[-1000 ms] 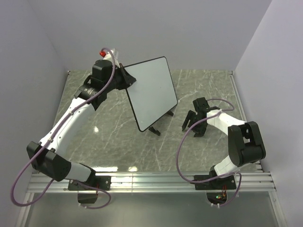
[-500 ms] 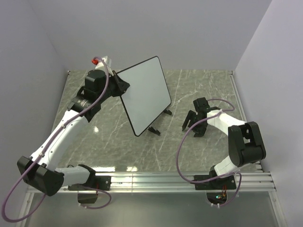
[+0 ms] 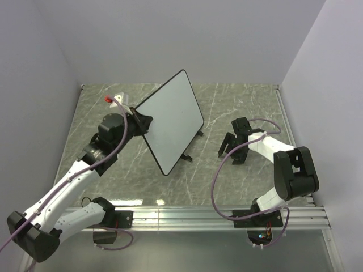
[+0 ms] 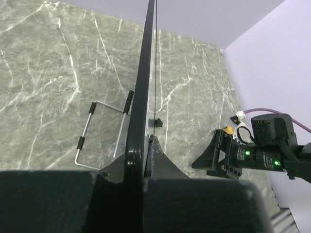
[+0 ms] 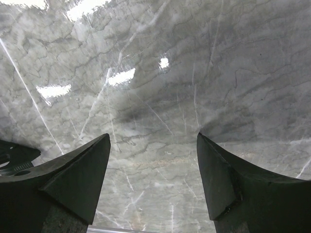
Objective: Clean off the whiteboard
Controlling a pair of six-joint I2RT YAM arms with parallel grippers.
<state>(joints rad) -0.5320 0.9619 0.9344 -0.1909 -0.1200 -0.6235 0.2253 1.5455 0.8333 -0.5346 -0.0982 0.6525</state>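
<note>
- The left end effector [image 3: 140,122] is clamped shut on the left edge of the whiteboard [image 3: 172,120], holding it steeply tilted over the marbled surface [image 3: 244,102].
- The board's face is plain white in the top view, and its wire stand [image 4: 99,130] sticks out from its back.
- The right end effector [image 3: 231,150] sits low over the surface, to the right of the board and apart from it, with its fingers spread wide and holding nothing.

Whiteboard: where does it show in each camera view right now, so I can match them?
Top external: whiteboard left of centre, tilted, its left edge clamped by the left gripper.
Left wrist: edge-on, a dark rim running from top centre down into the fingers.
Right wrist: only a black foot of its stand, at the left edge.
Shared landmark: the green marble table.
</note>
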